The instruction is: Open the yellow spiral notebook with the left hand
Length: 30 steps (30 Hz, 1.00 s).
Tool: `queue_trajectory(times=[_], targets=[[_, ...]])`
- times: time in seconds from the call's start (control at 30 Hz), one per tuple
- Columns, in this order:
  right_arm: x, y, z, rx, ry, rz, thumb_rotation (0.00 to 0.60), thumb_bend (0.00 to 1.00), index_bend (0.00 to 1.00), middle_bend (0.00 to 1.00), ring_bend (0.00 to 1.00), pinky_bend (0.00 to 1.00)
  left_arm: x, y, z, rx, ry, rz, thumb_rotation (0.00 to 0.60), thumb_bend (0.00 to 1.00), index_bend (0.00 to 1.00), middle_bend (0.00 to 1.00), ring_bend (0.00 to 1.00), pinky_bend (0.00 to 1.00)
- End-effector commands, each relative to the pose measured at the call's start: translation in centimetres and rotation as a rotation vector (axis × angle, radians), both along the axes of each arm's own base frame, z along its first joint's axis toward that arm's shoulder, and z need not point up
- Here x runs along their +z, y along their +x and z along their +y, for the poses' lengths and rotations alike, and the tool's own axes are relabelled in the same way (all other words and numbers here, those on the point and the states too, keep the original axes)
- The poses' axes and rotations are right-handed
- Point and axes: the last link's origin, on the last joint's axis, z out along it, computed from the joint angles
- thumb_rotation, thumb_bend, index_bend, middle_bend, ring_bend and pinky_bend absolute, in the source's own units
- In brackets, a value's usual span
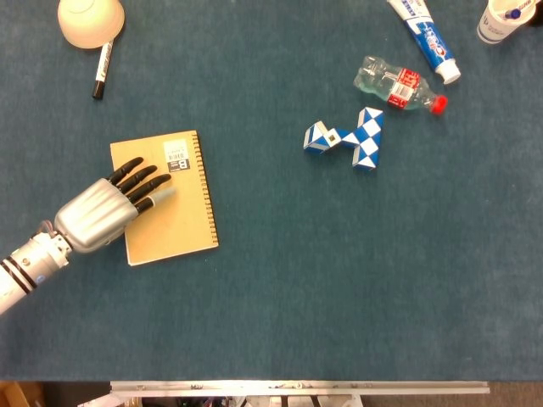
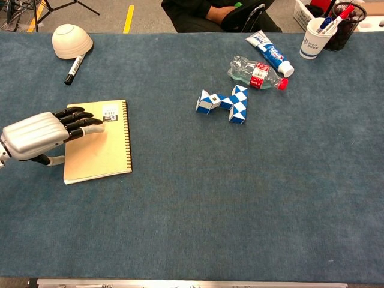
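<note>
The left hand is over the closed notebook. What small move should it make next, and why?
Probably slide the left thumb under the notebook's free edge, opposite the spiral, and hook the cover there. The notebook lies flat and closed, and the thumb is already at that edge, where the cover can be lifted.

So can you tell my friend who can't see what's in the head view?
A silver robot left hand lies over a closed yellow spiral notebook on a blue table. Farther off are a bowl, marker, puzzle toy, bottle and toothpaste.
</note>
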Motion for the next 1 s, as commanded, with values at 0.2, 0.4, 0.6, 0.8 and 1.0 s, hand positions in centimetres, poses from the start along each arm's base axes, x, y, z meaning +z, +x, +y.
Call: queue_trajectory(times=[0.2,0.4,0.6,0.8,1.0], targets=[[0.2,-0.1,0.1,0.000,-0.009,0.000,0.600,0.35,0.09,0.10,0.00,0.00,-0.4,0.8,0.4,0.022,0.002,-0.046,0.600,0.23,0.07,0.05,0.01,0.00],[0.4,-0.2,0.2,-0.003,-0.016,-0.003,0.600,0.35,0.09,0.10,0.00,0.00,-0.9,1.3,0.5,0.050,0.002,-0.081,0.600,0.31,0.08,0.05,0.01,0.00],[0.6,-0.3,0.3,-0.002,-0.029,-0.006,0.600,0.35,0.09,0.10,0.00,0.00,-1.2,1.9,0.8,0.076,0.013,-0.122,0.600,0.42,0.08,0.05,0.01,0.00],[0.6,-0.5,0.4,-0.003,-0.031,-0.009,0.600,0.35,0.09,0.10,0.00,0.00,-1.7,2.6,0.8,0.124,0.007,-0.164,0.600,0.49,0.11,0.05,0.01,0.00],[0.7,-0.5,0.2,0.004,-0.036,-0.013,0.600,0.35,0.09,0.10,0.00,0.00,-1.6,3.6,0.8,0.146,0.013,-0.207,0.600,0.61,0.27,0.05,0.01,0.00]])
